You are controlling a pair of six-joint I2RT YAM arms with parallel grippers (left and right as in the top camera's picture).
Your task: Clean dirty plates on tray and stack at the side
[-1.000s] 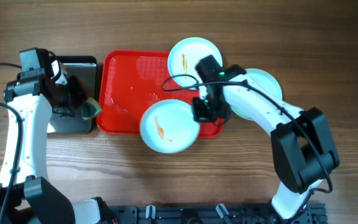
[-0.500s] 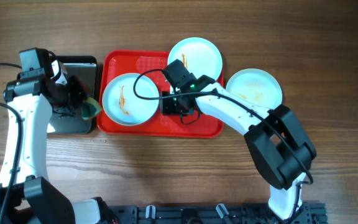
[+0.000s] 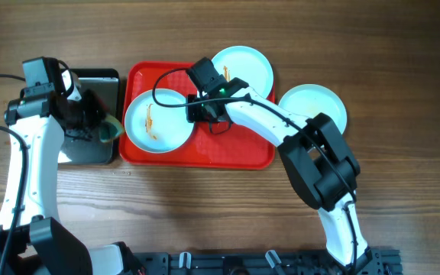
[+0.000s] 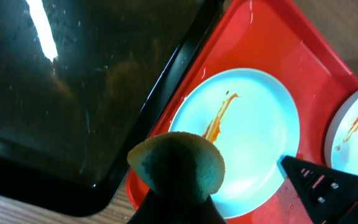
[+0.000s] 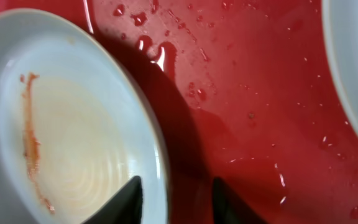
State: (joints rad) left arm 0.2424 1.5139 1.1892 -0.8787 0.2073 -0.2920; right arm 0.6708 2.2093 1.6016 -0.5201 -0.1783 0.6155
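A plate (image 3: 157,121) with an orange-brown smear lies on the left part of the red tray (image 3: 228,149). It also shows in the left wrist view (image 4: 253,124) and the right wrist view (image 5: 73,124). My right gripper (image 3: 198,108) is open, its fingers (image 5: 178,193) straddling this plate's right rim, one over the plate and one over the wet tray (image 5: 247,93). A second smeared plate (image 3: 243,67) sits at the tray's back right. A third plate (image 3: 313,107) lies on the table to the right. My left gripper (image 3: 101,130) is shut on a green-yellow sponge (image 4: 176,162) just left of the tray.
A black glossy tray (image 3: 98,84) lies left of the red tray, under my left gripper; it also shows in the left wrist view (image 4: 73,93). Water drops lie on the red tray. The right arm's cable hangs over the tray's middle.
My right gripper moved the smeared plate from the tray's front edge onto its left part, then shifted back along the plate's right rim. The left arm has stayed still.
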